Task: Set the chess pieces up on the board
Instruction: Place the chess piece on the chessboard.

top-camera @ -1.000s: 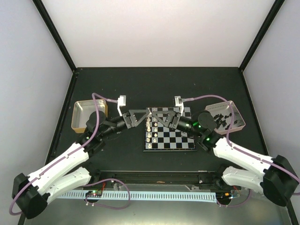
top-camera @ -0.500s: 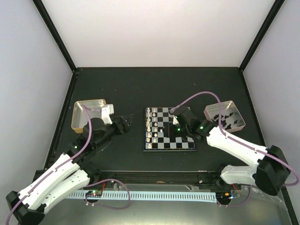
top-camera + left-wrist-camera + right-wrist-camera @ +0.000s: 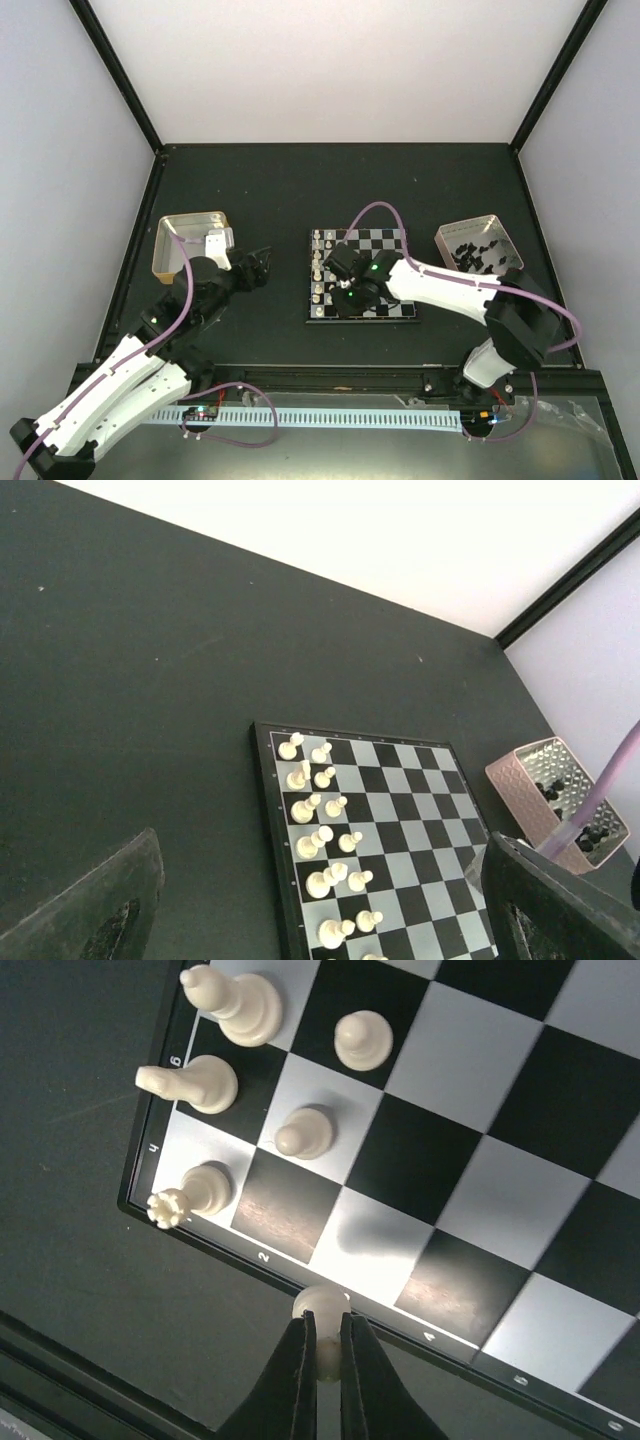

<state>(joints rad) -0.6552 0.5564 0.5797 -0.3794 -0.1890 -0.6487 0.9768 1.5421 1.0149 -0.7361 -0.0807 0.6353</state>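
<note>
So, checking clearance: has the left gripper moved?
Yes. The left gripper has pulled back left, away from the board, toward the gold tray.

One board (image 3: 390, 240), one gold tray (image 3: 170, 228), one pinkish tray (image 3: 450, 236), at least twelve white chess pieces (image 3: 303, 808).

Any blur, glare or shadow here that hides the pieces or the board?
Top external: back wall blown out, board small but evenly lit. Left wrist: own fingers blurred at the bottom corners, placed pieces sharp. Right wrist: crisp; soft shadow on a pale square ahead of the white piece pinched in the right end effector.
</note>
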